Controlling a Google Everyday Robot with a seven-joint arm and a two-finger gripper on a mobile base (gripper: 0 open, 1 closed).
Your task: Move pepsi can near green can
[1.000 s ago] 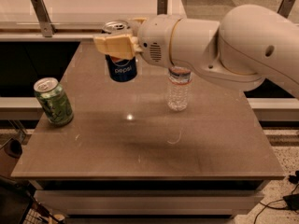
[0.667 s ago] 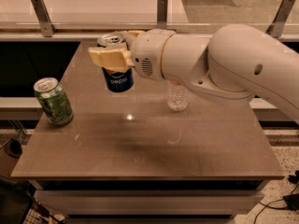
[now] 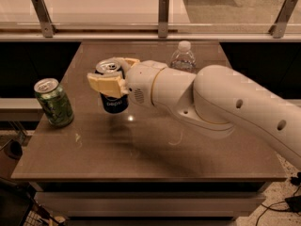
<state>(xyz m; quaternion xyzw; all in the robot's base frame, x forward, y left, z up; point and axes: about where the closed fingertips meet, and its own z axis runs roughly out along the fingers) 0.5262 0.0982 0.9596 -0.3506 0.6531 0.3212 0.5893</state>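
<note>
Squarely in the gripper (image 3: 110, 72), the pepsi can (image 3: 114, 104) sits right of the green can (image 3: 54, 103).

Upright and dark blue, the pepsi can is clamped near its silver top by the tan fingers (image 3: 106, 84), one on the near side and one behind, jaws closed onto it. Its base seems to hang just above the table (image 3: 141, 161), over the left middle of the brown surface. The green can stands upright near the table's left edge, apart from the pepsi can with a clear gap between them. The white arm (image 3: 216, 102) reaches in from the right. A clear water bottle (image 3: 182, 56) stands behind the arm, toward the far edge.
</note>
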